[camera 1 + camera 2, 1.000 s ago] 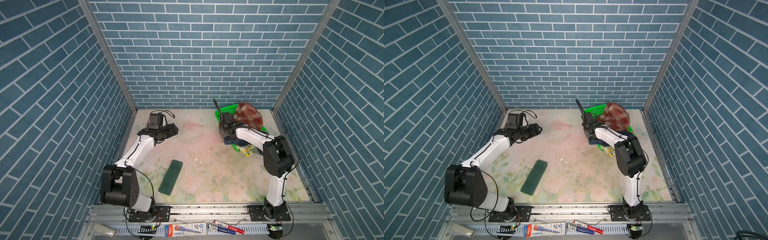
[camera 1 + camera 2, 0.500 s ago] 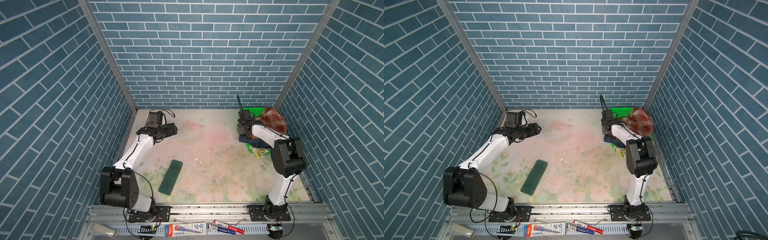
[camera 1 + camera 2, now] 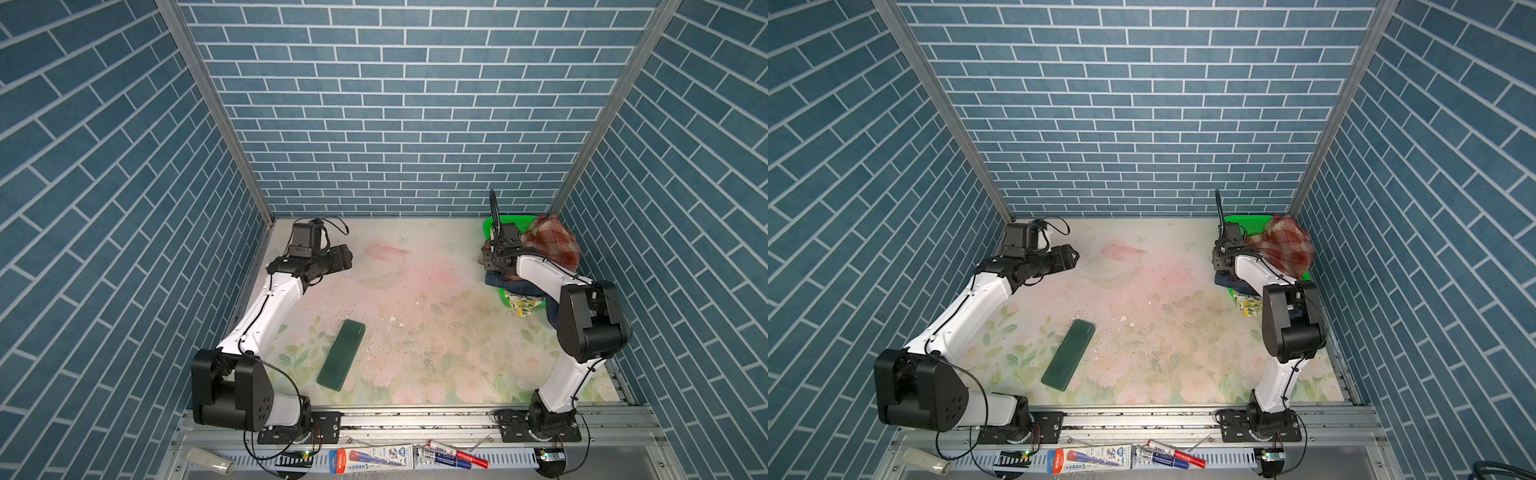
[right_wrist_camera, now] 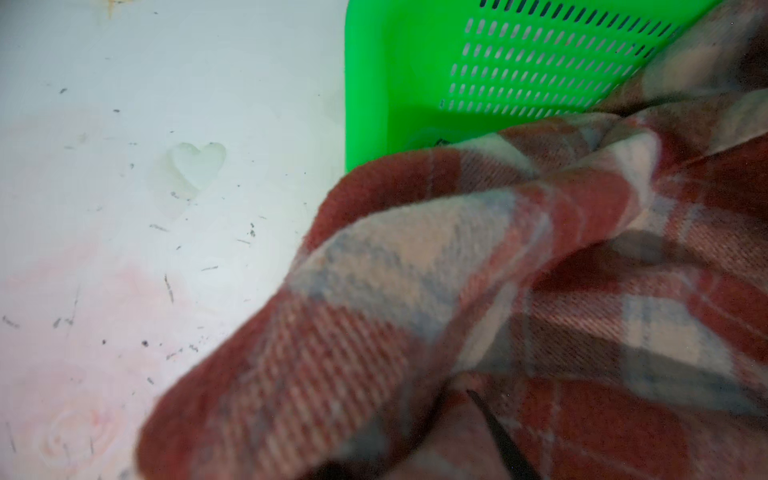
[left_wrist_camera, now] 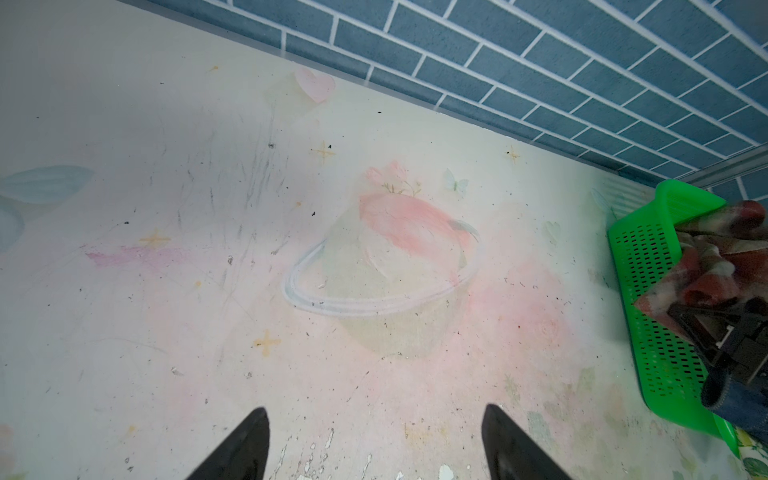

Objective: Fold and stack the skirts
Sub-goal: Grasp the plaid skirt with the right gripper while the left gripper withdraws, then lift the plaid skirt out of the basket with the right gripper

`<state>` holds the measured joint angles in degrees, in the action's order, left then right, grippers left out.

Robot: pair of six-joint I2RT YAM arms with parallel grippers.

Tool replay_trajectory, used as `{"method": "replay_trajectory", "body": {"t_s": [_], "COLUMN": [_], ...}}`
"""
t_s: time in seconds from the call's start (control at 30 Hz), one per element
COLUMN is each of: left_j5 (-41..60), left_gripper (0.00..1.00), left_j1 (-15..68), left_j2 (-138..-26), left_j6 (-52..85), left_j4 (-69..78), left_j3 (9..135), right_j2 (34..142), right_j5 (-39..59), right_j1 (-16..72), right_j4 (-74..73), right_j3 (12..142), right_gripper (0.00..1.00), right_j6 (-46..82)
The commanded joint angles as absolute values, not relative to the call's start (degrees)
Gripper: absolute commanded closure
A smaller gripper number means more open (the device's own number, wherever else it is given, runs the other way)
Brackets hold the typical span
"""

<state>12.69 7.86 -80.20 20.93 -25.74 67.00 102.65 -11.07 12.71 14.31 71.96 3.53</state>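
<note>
- So the left gripper [image 5: 376, 449] is held over the bare flowery table [image 3: 415, 332] toward the far left, jaws spread wide with nothing between them.
- Over in the far right corner, the right gripper [image 3: 494, 258] is buried in the plaid skirt [image 3: 552, 245]. A corner of the cloth is draped right over it, so whether the jaws are clamped on it or loose can't be told.
- That plaid skirt is heaped on top of the green basket [image 3: 498, 222], spilling over its rim.
- The denim skirt [image 3: 515, 286] is tucked under the right arm, hung over the basket's side.
- The lemon-print skirt [image 3: 523, 305] is only seen peeking out at the basket's near end, below the denim.
- A dark green pad [image 3: 341, 354] is laid flat on the table, well apart from all that.
</note>
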Motion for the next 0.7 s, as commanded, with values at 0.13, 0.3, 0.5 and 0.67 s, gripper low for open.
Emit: {"method": "replay_trajectory", "body": {"t_s": [0.13,0.3,0.5,0.67], "left_j5": [10.75,10.13,11.72,13.54], "left_gripper": [0.17,0.15,0.15,0.14], "left_j1": [7.65,7.65,7.65,7.65], "left_j2": [-79.14,-78.24,-78.26,-77.71], "left_j6": [17.77,16.38,15.79,16.17], "left_j4": [-29.84,-28.84,-27.44,-26.38], "left_j3": [71.1,68.94,66.79,66.18], "right_j2": [91.25,86.62,82.9,83.81], "right_j5": [-5.02,-7.94,-8.44,-8.49], "right_j1": [13.2,14.15,14.55,14.57], "right_j4": [16.94,25.63,35.81,38.92], "right_j3": [73.57,77.67,76.42,73.98], "right_gripper": [0.32,0.31,0.3,0.3], "right_j6": [-0.84,2.77,6.22,5.38]}}
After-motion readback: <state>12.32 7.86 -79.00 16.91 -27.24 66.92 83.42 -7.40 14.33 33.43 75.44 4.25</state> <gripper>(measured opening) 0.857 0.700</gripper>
